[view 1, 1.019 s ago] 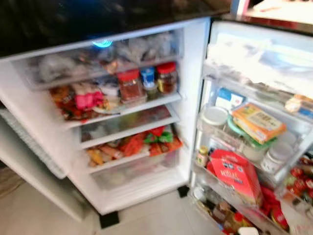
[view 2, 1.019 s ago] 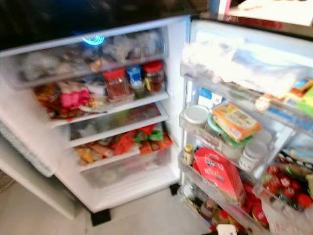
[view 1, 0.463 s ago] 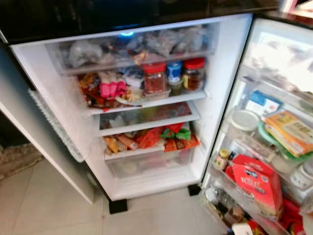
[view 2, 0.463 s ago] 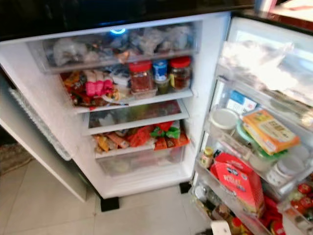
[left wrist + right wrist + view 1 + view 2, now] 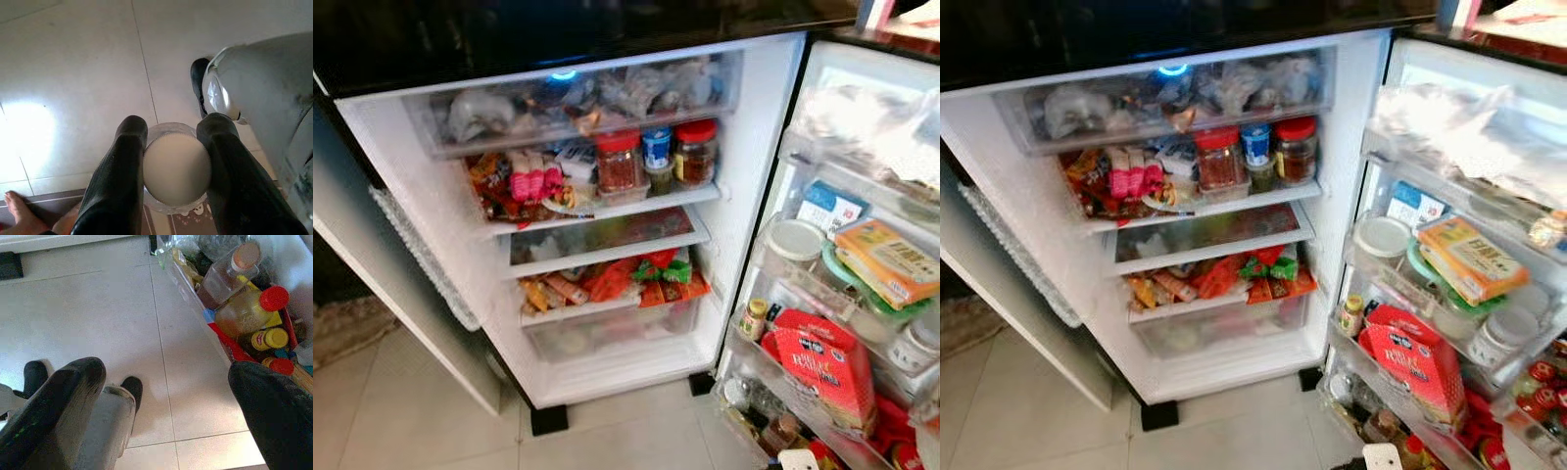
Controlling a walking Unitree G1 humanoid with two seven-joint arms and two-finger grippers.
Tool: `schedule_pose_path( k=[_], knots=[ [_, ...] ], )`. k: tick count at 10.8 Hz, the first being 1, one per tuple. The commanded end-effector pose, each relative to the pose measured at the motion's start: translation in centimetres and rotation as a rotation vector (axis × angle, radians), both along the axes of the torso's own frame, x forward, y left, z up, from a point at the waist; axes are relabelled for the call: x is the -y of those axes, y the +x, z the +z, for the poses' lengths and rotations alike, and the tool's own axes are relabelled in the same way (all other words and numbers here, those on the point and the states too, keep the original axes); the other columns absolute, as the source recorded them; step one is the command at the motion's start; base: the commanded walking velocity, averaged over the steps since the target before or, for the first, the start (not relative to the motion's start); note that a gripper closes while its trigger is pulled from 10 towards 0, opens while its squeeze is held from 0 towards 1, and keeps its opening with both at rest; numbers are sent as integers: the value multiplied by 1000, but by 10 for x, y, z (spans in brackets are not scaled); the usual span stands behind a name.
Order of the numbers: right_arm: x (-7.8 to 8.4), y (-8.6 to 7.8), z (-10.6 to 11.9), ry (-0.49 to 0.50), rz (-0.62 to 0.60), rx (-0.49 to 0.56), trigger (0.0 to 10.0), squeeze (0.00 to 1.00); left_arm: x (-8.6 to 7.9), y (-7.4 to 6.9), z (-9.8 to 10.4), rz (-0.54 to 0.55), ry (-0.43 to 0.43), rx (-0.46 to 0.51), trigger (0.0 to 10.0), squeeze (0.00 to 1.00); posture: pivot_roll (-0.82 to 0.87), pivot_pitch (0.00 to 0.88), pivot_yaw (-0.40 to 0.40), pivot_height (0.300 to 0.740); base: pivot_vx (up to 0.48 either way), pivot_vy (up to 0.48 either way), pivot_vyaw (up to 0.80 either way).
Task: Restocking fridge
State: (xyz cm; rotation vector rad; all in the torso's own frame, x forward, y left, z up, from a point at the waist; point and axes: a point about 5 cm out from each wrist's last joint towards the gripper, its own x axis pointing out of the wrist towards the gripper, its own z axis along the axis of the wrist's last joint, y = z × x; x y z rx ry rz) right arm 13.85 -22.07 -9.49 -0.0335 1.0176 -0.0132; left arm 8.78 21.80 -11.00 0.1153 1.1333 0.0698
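The left gripper (image 5: 173,147) hangs low over the pale tiled floor (image 5: 73,73), its two black fingers (image 5: 122,181) clamped on either side of a clear jar with a cream-white lid (image 5: 176,166); the lid sits snug between the pads and both fingers touch it. Part of the robot's own grey leg and black foot lies just beside that jar, and a person's bare toes (image 5: 17,213) show at the floor's edge.

Ahead stands the open fridge (image 5: 411,245). Its top holds a clear drawer (image 5: 578,93) stuffed with bagged food. On the shelf below, pink and red packets (image 5: 524,181) lie at the left, and three jars stand in a row at the right: a red-lidded jar (image 5: 619,162), a blue-lidded jar (image 5: 657,157), and another red-lidded jar (image 5: 695,152), close together. Lower down, orange, red and green snack packets (image 5: 617,279) fill a shelf above a clear crisper bin (image 5: 607,333).

To the right, the fridge door (image 5: 862,245) swings wide, its racks crowded: a white-lidded tub (image 5: 795,240), an orange box (image 5: 891,259) tilted across containers, and a red carton (image 5: 822,367) leaning in the rack beneath.

The right gripper (image 5: 166,396) hangs over the floor with its fingers spread wide apart, holding nothing. Beyond it the door's lowest rack (image 5: 195,293) shows bottles, one with a red cap (image 5: 274,297).
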Motion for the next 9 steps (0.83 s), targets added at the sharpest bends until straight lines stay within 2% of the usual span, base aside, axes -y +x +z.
schedule_pose_path(
  k=[1, 9],
  knots=[
    [-2, -1, -1, 13, -6, -8, 10000, 0, -5, -2, 0, 4, 6, -8, 10000, 0, -111, 0, 56, 740, 349, 0, 0],
    [-2, 0, -1, 13, 5, -18, 10000, 0, -5, -2, 0, 15, 4, -7, 10000, 0, -105, 0, 51, 740, 374, 0, 0]
  ],
)
